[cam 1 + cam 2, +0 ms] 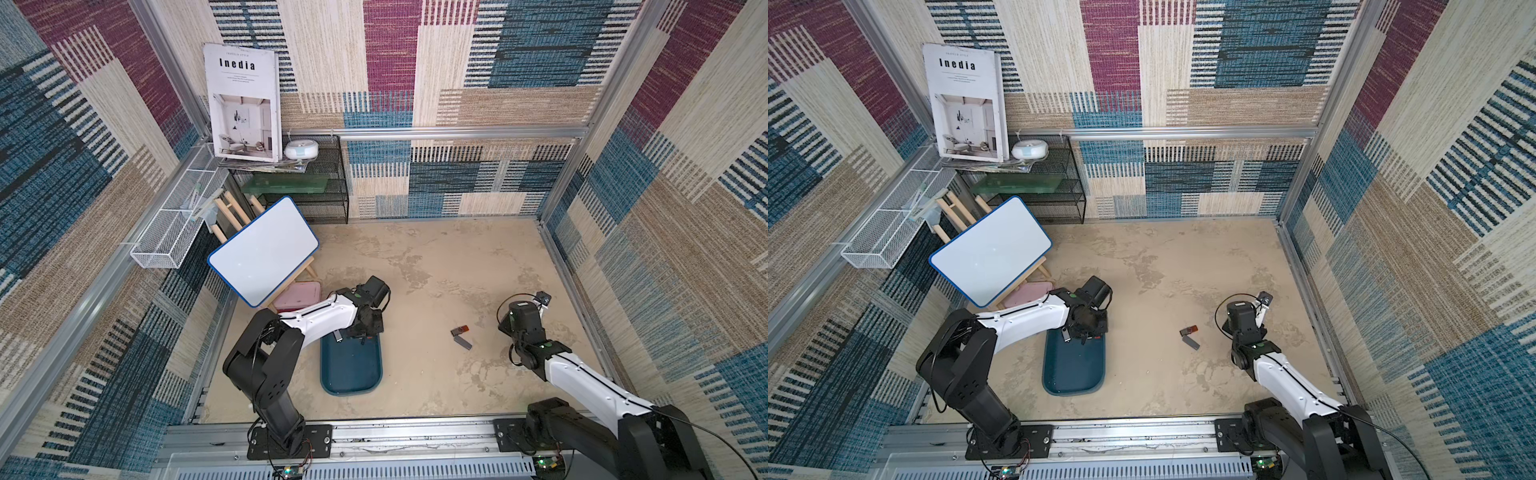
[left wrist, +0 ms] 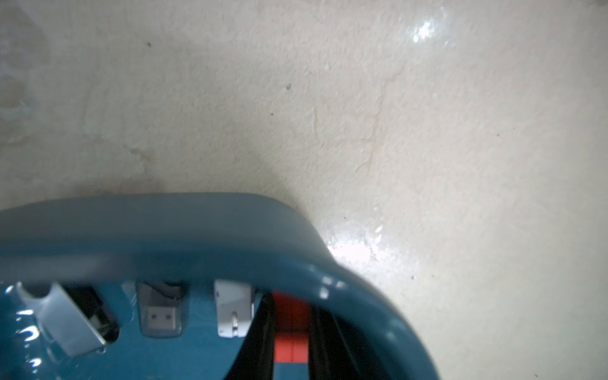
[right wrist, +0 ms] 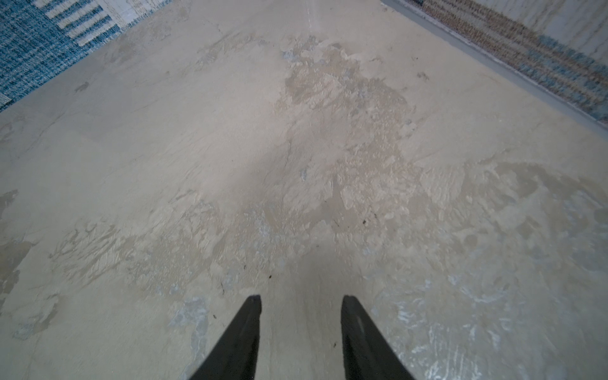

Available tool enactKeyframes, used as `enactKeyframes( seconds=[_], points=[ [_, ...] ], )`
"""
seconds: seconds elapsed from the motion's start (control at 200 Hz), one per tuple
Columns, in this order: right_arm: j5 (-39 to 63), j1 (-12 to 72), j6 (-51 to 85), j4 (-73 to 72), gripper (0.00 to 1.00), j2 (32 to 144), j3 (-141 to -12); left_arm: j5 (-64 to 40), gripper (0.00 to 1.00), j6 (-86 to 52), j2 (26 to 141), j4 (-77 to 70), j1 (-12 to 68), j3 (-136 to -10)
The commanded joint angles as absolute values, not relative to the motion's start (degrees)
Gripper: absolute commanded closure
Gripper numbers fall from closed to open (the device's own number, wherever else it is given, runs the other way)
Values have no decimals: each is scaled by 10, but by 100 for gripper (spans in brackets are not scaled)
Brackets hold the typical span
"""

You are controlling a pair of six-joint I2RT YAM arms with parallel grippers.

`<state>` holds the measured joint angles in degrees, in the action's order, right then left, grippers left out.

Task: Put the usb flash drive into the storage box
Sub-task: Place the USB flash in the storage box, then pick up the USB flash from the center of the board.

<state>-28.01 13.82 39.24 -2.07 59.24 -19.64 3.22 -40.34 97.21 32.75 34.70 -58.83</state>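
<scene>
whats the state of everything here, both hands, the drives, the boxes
left hand: shut on red flash drive, over storage box
right hand: open, empty
storage box: on table, holds silver drive, gray drive, white drive
dark red drive: on table, outside box
dark gray drive: on table, outside box
pink box: lid on
whiteboard: blank
</scene>
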Motion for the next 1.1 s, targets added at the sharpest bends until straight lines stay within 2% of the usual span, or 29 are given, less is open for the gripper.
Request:
enactKeyframes(
  seconds=[0.0, 0.25, 0.446, 0.696, 0.886, 1.002, 1.092],
  points=[
    [-282, 139, 392, -28, 55, 592, -197, 44, 72, -402, 971, 342, 346, -592],
    [-281, 139, 391, -27, 55, 592, -198, 42, 61, -400, 958, 357, 346, -594],
    [-279, 139, 392, -26, 55, 589, -197, 29, 61, -396, 915, 375, 349, -602],
    [-258, 139, 385, -23, 52, 583, -202, 4, 60, -365, 778, 448, 351, -623],
    [-203, 139, 384, 130, 50, 596, -289, 19, 57, -322, 660, 530, 351, -622],
    [-192, 139, 422, 247, 50, 602, -331, -25, 55, -292, 599, 534, 350, -585],
    [-152, 139, 436, 283, 49, 598, -334, -25, 55, -280, 571, 535, 350, -561]
  ],
)
